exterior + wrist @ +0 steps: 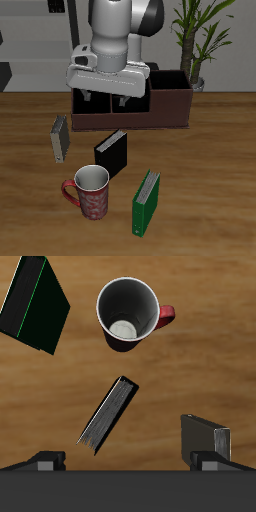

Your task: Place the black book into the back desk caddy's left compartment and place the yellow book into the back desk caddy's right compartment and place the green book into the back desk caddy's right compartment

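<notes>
Exterior view is showing the wooden table [215,190] filling most of the frame, with the robot arm [120,40] leaning in from the top centre and hiding part of the back desk caddy [170,105], which is sitting at the upper middle against the table's far edge. A potted plant [200,35] is standing at the upper right, behind the caddy's end.

The gripper [103,100] is hanging in front of the caddy with its two fingers spread wide and nothing between them; the wrist view is showing both fingertips well apart, the right one overlapping the yellow book.

Open table is lying along the bottom edge and the whole right side of the frame, and a clear strip is running between the caddy and the books.

The green book [147,203] is standing upright at the lower centre-right, nearest the bottom edge. The black book [111,151] is standing at the centre, near the caddy's front wall but not touching it. A red patterned mug [90,192] is sitting just below and left of it. The yellow book [59,139] is standing at the middle left, apart from the rest.

No writing or label is readable on any cover.
</notes>
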